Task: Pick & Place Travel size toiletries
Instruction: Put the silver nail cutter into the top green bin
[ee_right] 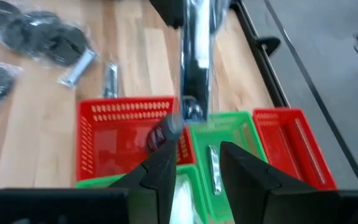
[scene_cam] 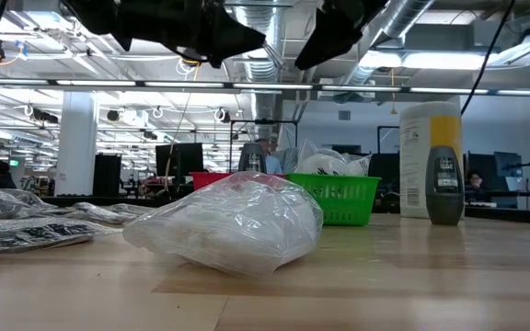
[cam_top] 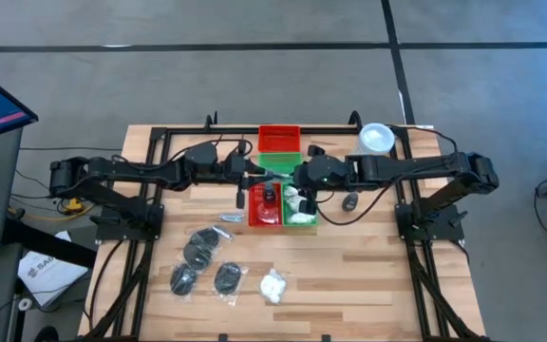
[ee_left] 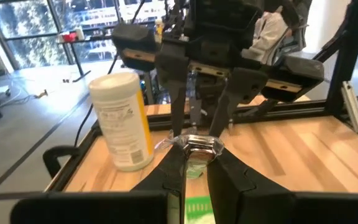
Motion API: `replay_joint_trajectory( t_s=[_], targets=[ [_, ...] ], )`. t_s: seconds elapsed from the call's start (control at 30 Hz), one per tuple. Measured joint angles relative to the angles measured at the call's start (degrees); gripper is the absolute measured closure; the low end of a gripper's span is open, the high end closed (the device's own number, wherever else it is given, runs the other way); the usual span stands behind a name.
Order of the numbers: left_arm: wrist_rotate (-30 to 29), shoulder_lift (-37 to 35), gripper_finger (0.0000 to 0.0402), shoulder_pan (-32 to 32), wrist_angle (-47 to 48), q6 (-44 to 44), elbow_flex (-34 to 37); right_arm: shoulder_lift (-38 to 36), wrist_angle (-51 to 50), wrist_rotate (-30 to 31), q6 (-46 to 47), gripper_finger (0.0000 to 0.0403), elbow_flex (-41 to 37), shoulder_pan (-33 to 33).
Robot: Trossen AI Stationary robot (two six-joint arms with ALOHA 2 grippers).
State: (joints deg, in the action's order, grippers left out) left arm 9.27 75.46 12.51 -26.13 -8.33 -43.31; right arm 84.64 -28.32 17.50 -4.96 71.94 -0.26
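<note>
Left gripper (ee_left: 194,163) pinched shut on clear packet (ee_left: 196,147), frame centre in high view, above green tray (cam_top: 286,169). Right gripper (ee_right: 197,163) facing it, fingers parted beside same packet, not gripping. Red tray (cam_top: 265,205) just below, dark roll-on bottle inside. More packets (cam_top: 205,249) and white puffy lump (cam_top: 273,286) lower left on tabletop (cam_top: 368,275).

Both arms meet over the trays (cam_top: 280,180), crowding the table's (cam_top: 368,266) centre. Yellow canister (cam_top: 375,139) blocks the far right corner. Packets (cam_top: 205,256) clutter the near left. Near right is bare wood, open passage.
</note>
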Motion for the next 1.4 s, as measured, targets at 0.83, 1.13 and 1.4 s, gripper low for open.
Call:
replay_joint_trajectory(
  t_s=[0.83,1.13,1.4],
  targets=[
    [-2.4,19.26,0.037,12.85,-5.16,6.88,-0.02,0.0,-4.83,0.72,6.52,0.029,0.0,2.3],
    [-0.32,24.63,0.037,13.87,-7.25,7.36,-0.02,0.0,-4.7,0.75,7.85,0.029,0.0,3.36],
    [-0.34,24.98,0.0367,13.84,-7.8,7.36,0.02,0.0,-4.69,0.72,8.03,0.029,0.0,3.38]
  ],
)
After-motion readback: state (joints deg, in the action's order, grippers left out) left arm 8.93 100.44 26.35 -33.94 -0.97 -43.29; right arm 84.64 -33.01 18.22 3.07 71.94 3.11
